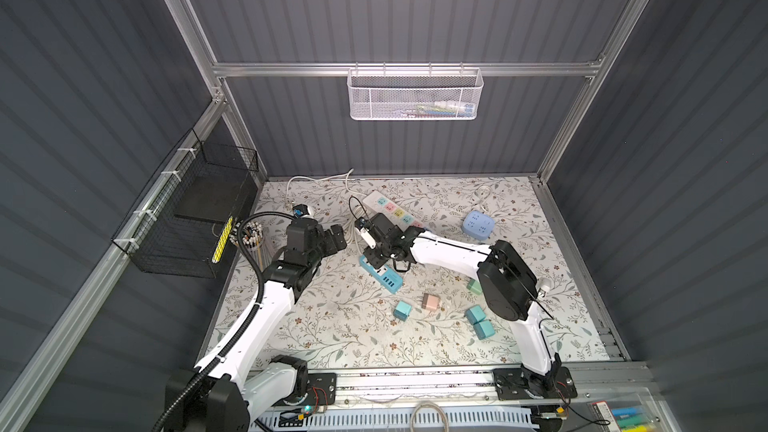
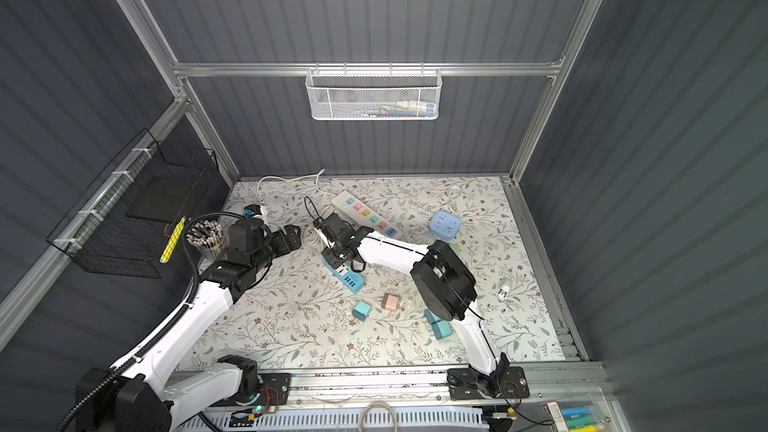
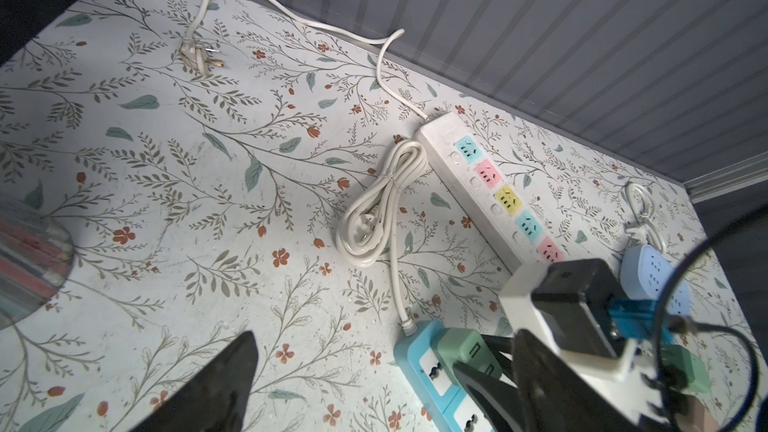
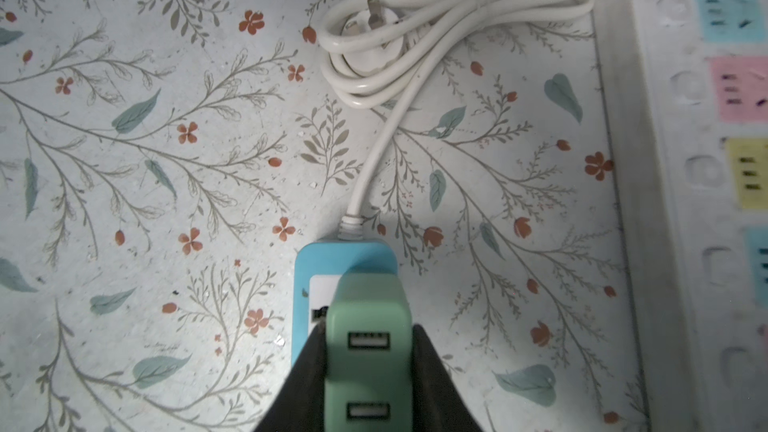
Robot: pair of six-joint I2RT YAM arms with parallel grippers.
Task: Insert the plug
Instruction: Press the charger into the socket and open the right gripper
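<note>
The plug is a green two-port USB charger (image 4: 368, 326), and my right gripper (image 4: 368, 336) is shut on it, one black finger (image 4: 307, 363) on each flank. It sits over the cable-end socket of the blue power strip (image 4: 316, 259); I cannot tell whether its pins are in. In both top views the right gripper (image 1: 374, 257) (image 2: 334, 257) hangs over that end of the strip (image 1: 384, 278) (image 2: 349, 278). My left gripper (image 1: 336, 238) (image 3: 384, 338) stands open and empty, left of the strip. Its wrist view shows the plug (image 3: 461, 347) on the strip (image 3: 415, 351).
A white strip with coloured sockets (image 1: 395, 211) lies behind, and a coiled white cable (image 3: 378, 209) beside it. A light-blue cube socket (image 1: 478, 224) sits at the back right. Teal (image 1: 402, 310) and pink (image 1: 431, 302) chargers lie in front. A pen cup (image 1: 253, 238) stands at the left.
</note>
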